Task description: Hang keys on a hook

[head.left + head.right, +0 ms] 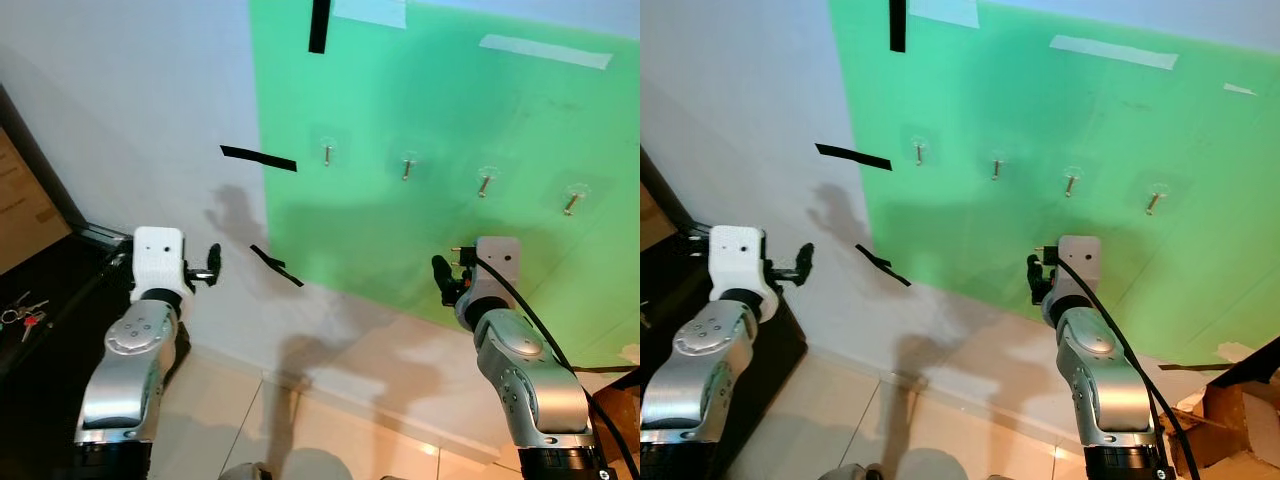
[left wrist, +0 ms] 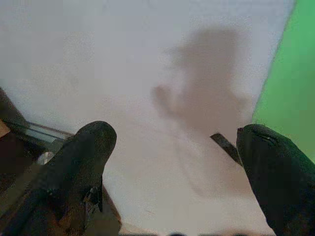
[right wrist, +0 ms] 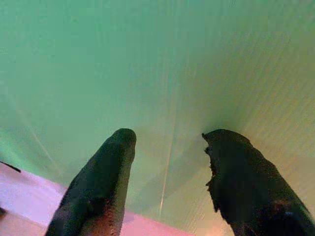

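A: Logging the keys [image 1: 22, 312] first. Where are they lying?

B: At the far left edge of the left eye frame, low down, on a dark cabinet [image 1: 60, 300]. A small bunch, one piece with a red tag or head. Nothing is touching them.

A: And the hooks [image 1: 327, 153]?

B: Four are sticking out of the green sheet [image 1: 450, 220] in a row across the upper middle to upper right of the frame, each on a clear round pad. All four are looking bare. So the keys are sitting well apart from the row, off to the left.

A: Grippers?

B: The left gripper [image 1: 210, 265] is hanging in the lower left, fingers spread and holding nothing, pointing at the white wall [image 1: 130, 120]. In its wrist view the two black fingers [image 2: 81, 162] are standing apart with a shadow on the wall between them. The right gripper [image 1: 447, 278] is hovering in the lower right, under the hook row, also parted and empty, facing the green sheet.

A: Reading of the placement?

B: My guess: the left arm is nearer the cabinet, so it is likelier doing the pickup. Nothing is grasped yet, so the task is just starting.

A: Other marks?

B: Black tape strips [image 1: 258, 158] are sticking to the wall left of the sheet.
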You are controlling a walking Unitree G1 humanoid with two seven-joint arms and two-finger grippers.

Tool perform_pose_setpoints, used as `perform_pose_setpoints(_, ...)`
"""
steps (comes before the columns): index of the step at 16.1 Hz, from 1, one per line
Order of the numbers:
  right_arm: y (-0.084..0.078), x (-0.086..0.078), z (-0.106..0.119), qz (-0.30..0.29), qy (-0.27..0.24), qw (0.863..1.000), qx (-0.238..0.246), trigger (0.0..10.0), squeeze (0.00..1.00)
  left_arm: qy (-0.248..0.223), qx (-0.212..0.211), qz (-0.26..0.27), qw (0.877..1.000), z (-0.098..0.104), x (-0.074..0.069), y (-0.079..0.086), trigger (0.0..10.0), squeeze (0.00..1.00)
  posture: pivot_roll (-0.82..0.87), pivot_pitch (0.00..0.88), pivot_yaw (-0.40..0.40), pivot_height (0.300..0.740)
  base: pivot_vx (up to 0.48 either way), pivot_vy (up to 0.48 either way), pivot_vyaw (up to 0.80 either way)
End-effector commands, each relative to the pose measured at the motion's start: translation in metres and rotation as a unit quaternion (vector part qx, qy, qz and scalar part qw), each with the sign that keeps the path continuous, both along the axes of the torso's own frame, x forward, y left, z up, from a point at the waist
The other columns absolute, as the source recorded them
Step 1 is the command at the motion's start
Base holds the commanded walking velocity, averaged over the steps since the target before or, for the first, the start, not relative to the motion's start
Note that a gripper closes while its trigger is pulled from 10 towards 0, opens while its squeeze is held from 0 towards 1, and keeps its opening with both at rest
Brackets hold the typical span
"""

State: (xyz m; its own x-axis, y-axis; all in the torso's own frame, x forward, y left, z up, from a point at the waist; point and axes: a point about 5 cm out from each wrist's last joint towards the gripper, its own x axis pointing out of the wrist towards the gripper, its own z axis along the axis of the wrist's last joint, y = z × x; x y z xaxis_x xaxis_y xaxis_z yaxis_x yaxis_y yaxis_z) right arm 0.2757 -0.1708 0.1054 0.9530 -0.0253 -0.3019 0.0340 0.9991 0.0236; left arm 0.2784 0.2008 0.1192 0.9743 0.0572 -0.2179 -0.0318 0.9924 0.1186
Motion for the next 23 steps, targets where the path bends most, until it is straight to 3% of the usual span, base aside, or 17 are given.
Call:
perform_pose_setpoints(1, -0.01, 0.006, 0.009, -0.022, -0.022, 1.0, 0.0, 10.0, 1.0, -0.004, 0.002, -0.008, 1.0, 0.005, 0.003, -0.003, 10.0, 0.0, -0.04, 0.0, -0.003, 0.74, 0.0, 0.0, 0.0)
perform_pose_setpoints(2, -0.006, 0.005, 0.019, 0.0, -0.067, 0.997, 0.047, 10.0, 1.0, 0.008, 0.018, -0.034, 0.999, 0.003, 0.005, -0.01, 10.0, 1.0, -0.07, 0.0, 0.034, 0.74, 0.0, 0.0, 0.0)
perform_pose_setpoints(4, -0.002, 0.001, 0.024, 0.017, -0.089, 0.994, 0.056, 10.0, 1.0, 0.006, 0.037, -0.063, 0.997, 0.001, 0.006, -0.017, 10.0, 1.0, -0.09, 0.0, 0.061, 0.74, 0.0, 0.0, 0.4)
perform_pose_setpoints(7, 0.0, -0.008, 0.02, 0.021, -0.098, 0.995, 0.014, 10.0, 1.0, -0.008, 0.052, -0.103, 0.993, 0.004, 0.013, -0.026, 10.0, 1.0, -0.13, 0.0, 0.115, 0.74, 0.0, 0.0, 0.8)
perform_pose_setpoints(9, 0.006, -0.009, 0.021, 0.038, -0.102, 0.993, 0.044, 10.0, 1.0, -0.015, 0.054, -0.106, 0.993, 0.005, 0.015, -0.028, 10.0, 1.0, -0.13, 0.0, 0.124, 0.74, 0.0, 0.0, 0.8)
perform_pose_setpoints(10, 0.009, -0.01, 0.02, 0.043, -0.099, 0.992, 0.067, 10.0, 1.0, -0.015, 0.055, -0.108, 0.992, 0.005, 0.015, -0.029, 10.0, 1.0, -0.13, 0.0, 0.123, 0.74, 0.0, 0.0, 0.8)
perform_pose_setpoints(13, 0.011, -0.01, 0.017, 0.04, -0.093, 0.992, 0.07, 10.0, 1.0, -0.024, 0.034, -0.11, 0.993, 0.006, 0.012, -0.031, 10.0, 1.0, -0.11, 0.0, 0.111, 0.74, 0.0, 0.0, 0.8)
perform_pose_setpoints(15, 0.013, -0.008, 0.015, 0.051, -0.086, 0.993, 0.058, 10.0, 1.0, -0.023, 0.024, -0.083, 0.996, 0.005, 0.011, -0.024, 10.0, 1.0, -0.1, 0.0, 0.09, 0.74, 0.0, 0.0, 0.8)
perform_pose_setpoints(18, 0.02, -0.003, 0.018, 0.076, -0.09, 0.991, 0.067, 10.0, 1.0, -0.028, 0.049, -0.071, 0.996, 0.002, 0.005, -0.017, 10.0, 1.0, -0.06, 0.0, 0.051, 0.74, 0.0, 0.0, 0.8)
perform_pose_setpoints(23, 0.02, 0.003, 0.016, 0.079, -0.077, 0.992, 0.065, 10.0, 1.0, -0.036, 0.046, -0.083, 0.995, 0.003, 0.002, -0.023, 10.0, 1.0, -0.05, 0.0, 0.037, 0.74, 0.0, 0.0, 0.8)
